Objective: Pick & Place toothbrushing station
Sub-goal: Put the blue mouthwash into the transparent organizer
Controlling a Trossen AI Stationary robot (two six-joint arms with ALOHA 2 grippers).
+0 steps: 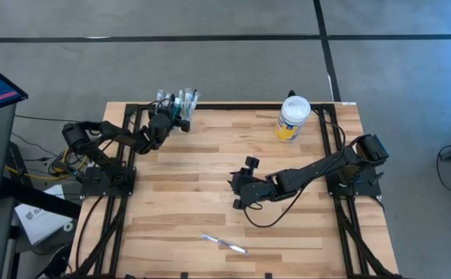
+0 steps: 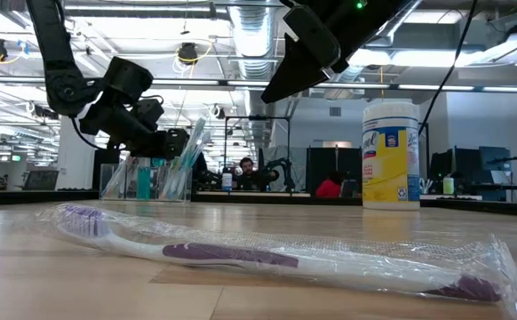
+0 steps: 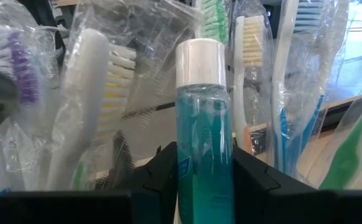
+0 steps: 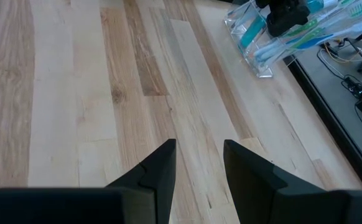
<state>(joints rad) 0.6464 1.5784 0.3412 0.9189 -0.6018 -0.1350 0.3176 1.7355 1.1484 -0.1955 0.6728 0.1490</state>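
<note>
The wooden desk (image 1: 194, 194) fills mid-frame. At its upper left, the left tool (image 1: 166, 118) clamps the bottle (image 3: 203, 134) among toothbrushes (image 3: 94, 93). The right tool (image 1: 241, 186), centre, is parted and empty.

Bottle (image 3: 201, 137) base perhaps behind tool (image 3: 199, 180)

Both arms are matte black, built from slim tubular links and blocky joint housings. The left arm (image 1: 105, 139) and right arm (image 1: 318, 169) each sit on black frame mounts. Black cables trail from both. The jaws are black, flat, wedge-shaped.
</note>
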